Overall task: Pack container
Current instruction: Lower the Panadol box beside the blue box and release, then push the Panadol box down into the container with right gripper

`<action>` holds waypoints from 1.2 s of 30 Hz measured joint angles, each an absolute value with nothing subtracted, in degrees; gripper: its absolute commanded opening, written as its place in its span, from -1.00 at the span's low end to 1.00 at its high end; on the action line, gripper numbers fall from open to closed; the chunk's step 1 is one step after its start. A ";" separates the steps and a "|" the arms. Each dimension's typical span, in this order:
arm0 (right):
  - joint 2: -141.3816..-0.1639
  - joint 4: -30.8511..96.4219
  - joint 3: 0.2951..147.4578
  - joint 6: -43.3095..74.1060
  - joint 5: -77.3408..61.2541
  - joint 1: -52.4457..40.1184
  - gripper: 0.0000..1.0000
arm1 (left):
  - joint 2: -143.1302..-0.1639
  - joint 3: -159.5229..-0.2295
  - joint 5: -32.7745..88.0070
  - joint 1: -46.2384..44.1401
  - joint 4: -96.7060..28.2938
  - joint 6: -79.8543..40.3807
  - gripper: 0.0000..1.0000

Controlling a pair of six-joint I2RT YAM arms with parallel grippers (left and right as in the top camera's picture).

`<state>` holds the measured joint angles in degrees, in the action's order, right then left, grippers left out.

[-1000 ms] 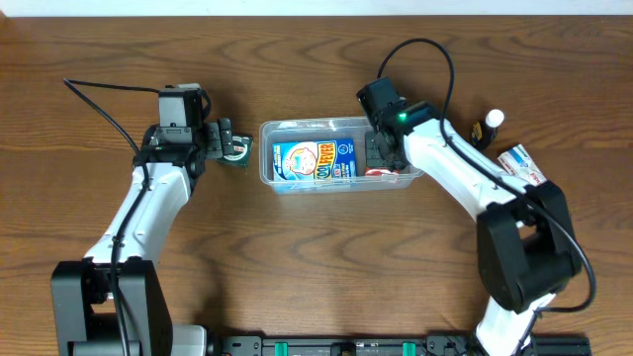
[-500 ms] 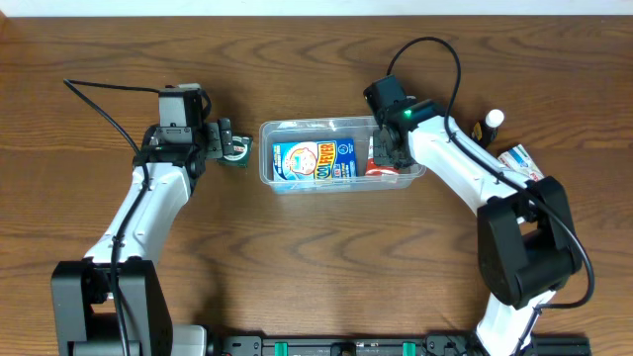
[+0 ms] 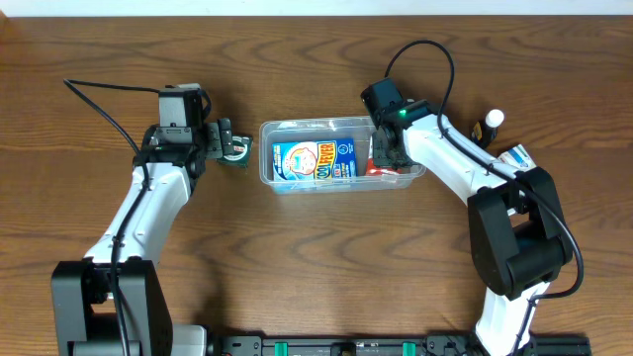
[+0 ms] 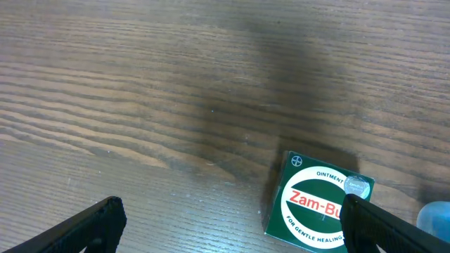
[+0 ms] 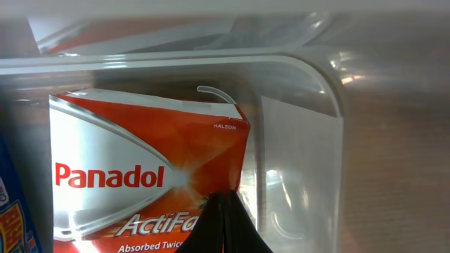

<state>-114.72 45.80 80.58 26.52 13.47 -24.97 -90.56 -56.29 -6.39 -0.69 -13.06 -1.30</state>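
Observation:
The clear plastic container [image 3: 265,158] sits mid-table. In it lie a blue box [image 3: 312,160] and, at its right end, a red and silver Panadol box [image 3: 376,160]. My right gripper [image 3: 386,148] hangs over the container's right end. In the right wrist view its fingers [image 5: 226,225] are pressed together with nothing between them, tips at the right edge of the Panadol box [image 5: 140,169], inside the container's rounded corner [image 5: 316,70]. My left gripper [image 3: 227,146] is open, left of the container. A green Zam-Buk box [image 4: 316,204] lies on the table between its fingers, near the right one.
A small dark bottle with a white cap [image 3: 492,121] and a red and white pack [image 3: 519,161] lie at the right, beyond the right arm. Black cables loop over the table behind both arms.
My right gripper is still over the container's right end, and the Panadol box still shows beside it. The left arm has not moved.

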 measured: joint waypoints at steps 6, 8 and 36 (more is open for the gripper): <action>-114.74 42.65 80.86 25.67 7.75 -24.25 -0.97 | -90.56 -56.29 -6.39 -0.69 -13.06 -1.30 0.96; -114.74 41.89 80.95 25.41 5.72 -24.12 -0.98 | -90.56 -56.29 -6.39 -0.69 -13.04 -1.30 0.96; -115.87 49.65 92.49 13.56 0.14 -24.12 -0.97 | -90.56 -56.29 -6.39 -0.69 -13.04 -1.30 0.96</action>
<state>-115.87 49.65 92.49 13.56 0.14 -24.12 -90.56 -56.29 -6.39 -0.69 -13.04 -1.30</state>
